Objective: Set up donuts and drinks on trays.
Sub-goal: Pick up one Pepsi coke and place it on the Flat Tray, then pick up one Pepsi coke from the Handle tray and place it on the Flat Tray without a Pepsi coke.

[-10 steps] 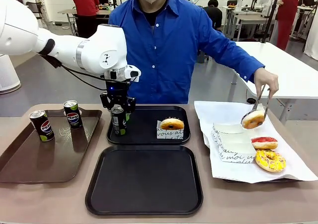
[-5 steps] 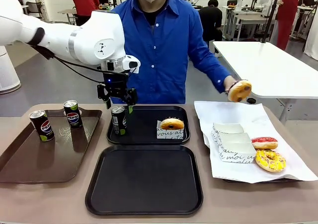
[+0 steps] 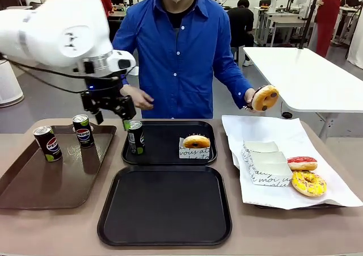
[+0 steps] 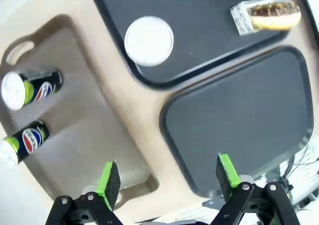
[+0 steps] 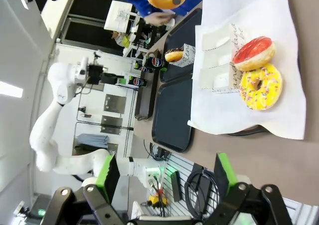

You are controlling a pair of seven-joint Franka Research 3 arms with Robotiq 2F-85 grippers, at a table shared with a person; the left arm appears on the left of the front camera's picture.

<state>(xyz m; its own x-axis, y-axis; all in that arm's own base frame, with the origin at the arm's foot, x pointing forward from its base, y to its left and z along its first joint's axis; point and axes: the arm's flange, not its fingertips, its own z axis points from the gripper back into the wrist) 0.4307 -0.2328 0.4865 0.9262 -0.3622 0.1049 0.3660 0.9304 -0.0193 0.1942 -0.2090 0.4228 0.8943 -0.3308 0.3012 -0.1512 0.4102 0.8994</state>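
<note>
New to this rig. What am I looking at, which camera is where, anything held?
It is a two-armed robot sharing a table with a person in blue. The wide shot looks across the table from the robot's side. The other two come from a camera on each wrist. The left gripper hangs open and empty above the table, and the right gripper is open too. The far black tray carries one can and a boxed donut. The near black tray lies in front of it. Two more cans stand on the brown tray. A red donut and a yellow donut lie on white paper. The person holds up another donut.
</note>
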